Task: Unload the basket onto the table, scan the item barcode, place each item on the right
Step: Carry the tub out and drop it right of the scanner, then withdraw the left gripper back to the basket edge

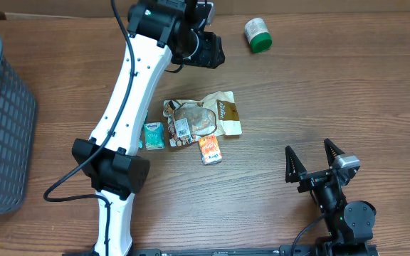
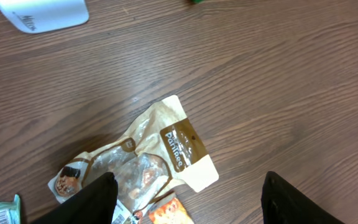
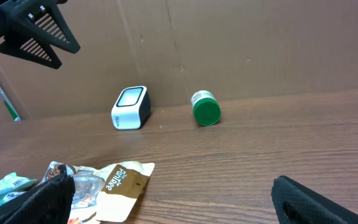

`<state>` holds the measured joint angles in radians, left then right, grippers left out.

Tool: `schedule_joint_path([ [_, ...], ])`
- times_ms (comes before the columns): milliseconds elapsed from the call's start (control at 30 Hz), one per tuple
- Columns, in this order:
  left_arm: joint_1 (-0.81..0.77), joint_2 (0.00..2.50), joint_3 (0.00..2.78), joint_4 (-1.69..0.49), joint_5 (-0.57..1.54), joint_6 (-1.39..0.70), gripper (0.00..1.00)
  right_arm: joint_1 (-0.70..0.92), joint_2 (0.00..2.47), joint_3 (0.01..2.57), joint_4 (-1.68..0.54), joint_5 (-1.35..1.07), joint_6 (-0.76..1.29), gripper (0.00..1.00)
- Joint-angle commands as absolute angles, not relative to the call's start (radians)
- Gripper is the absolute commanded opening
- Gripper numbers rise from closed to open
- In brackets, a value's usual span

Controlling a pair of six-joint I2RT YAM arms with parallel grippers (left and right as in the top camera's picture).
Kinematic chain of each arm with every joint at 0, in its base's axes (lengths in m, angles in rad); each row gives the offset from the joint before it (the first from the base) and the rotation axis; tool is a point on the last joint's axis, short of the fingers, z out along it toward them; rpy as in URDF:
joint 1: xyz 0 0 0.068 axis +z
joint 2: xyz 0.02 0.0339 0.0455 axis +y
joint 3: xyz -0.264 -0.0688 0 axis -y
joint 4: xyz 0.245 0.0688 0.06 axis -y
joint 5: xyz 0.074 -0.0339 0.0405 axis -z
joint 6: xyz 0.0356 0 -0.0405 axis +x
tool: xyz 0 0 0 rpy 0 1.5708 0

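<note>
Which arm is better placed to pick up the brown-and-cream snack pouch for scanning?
Left. The left tool hangs open over the brown-and-cream plastic snack pouch; the right tool sits far away from it.

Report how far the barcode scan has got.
Nothing looks scanned: the brown pouch, teal packet and orange packet lie on the table. In hand: the left gripper hangs open near the pouch, holding nothing. Left: pick an item and show its barcode to the white scanner.
</note>
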<state>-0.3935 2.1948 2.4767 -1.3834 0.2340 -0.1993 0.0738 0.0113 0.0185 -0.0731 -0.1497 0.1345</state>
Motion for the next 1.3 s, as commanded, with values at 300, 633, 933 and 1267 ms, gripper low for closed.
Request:
schedule_joint_path([
  [300,-0.420,2.184,2.489,-1.379,0.206,-0.179,0.69,0.080,0.004,0.008,-0.070,-0.148,0.134,1.00],
  [633,-0.420,2.185,2.489,-1.374,0.205,-0.179,0.72,0.080,0.004,0.008,-0.070,-0.148,0.134,1.00],
  [933,-0.420,2.186,2.489,-1.374,0.197,-0.179,0.85,0.080,0.004,0.008,-0.070,-0.148,0.134,1.00],
  [1267,-0.415,2.187,2.489,-1.377,0.045,-0.179,1.00,0.080,0.004,0.008,-0.070,-0.148,0.134,1.00],
])
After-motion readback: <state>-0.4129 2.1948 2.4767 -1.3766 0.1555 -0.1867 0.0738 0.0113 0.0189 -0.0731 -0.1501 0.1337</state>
